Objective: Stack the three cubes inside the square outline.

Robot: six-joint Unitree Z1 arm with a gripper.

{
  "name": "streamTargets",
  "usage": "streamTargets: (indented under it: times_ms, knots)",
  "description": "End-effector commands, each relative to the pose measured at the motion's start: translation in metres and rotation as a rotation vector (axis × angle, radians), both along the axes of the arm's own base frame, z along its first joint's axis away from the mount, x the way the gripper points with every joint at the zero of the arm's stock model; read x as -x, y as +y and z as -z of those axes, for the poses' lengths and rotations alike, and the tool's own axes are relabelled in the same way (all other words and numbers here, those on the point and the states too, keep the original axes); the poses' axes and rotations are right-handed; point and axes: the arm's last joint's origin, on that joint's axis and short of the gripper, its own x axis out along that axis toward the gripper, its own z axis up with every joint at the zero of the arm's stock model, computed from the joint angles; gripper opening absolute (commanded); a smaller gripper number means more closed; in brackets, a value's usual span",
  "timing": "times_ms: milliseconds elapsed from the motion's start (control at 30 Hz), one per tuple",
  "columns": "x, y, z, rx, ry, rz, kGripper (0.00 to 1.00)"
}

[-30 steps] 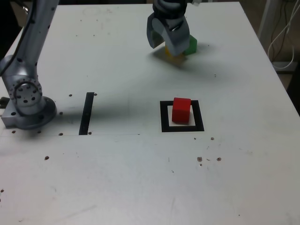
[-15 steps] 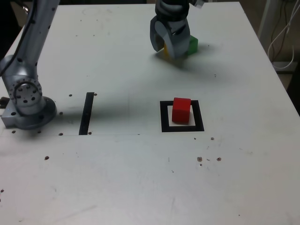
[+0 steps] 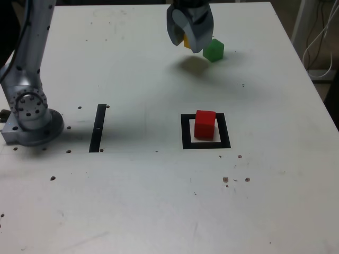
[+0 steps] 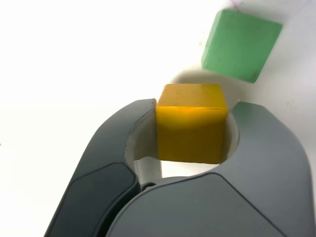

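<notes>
Lifted since a second ago: gripper (image 3: 189, 36) higher in the exterior view, jaws drawn in from a wide straddle to a clamp on the yellow cube (image 3: 187, 41), now raised clear of the table (image 3: 132, 201) with its shadow left below on the surface. Reaches in from the top edge of that view, fingers pointing down and slightly toward the camera, arm base (image 3: 29, 114) bolted at the exterior view's left. Green cube (image 3: 213, 50) resting on the table just to the exterior view's right of the gripper, apart from it. Red cube (image 3: 204, 124) sitting inside the square outline (image 3: 185, 132), well apart from the gripper, nearer the camera. Narrow black strip (image 3: 97, 128) lying between base and outline.

Seen from the wrist: yellow cube (image 4: 191, 122) pinched between both dark grey fingers (image 4: 269, 143), pressed on its two opposite sides, top face showing. Green cube (image 4: 241, 44) lying beyond on the white table, not touching the yellow one.
</notes>
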Motion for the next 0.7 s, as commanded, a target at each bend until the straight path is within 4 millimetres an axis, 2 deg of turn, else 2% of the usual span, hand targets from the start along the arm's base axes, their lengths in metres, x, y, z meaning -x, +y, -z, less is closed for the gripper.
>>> streamTargets:
  times_ms: [0,167,367,667]
  knots:
    - [0.003,-0.004,-0.010,0.002,-0.021,-0.056,0.15]
    - [0.007,-0.016,-0.030,0.015,-0.066,-0.165,0.12]
    - [0.013,-0.046,-0.053,0.039,-0.107,-0.280,0.11]
    - [0.009,-0.097,-0.052,0.076,-0.032,-0.438,0.11]
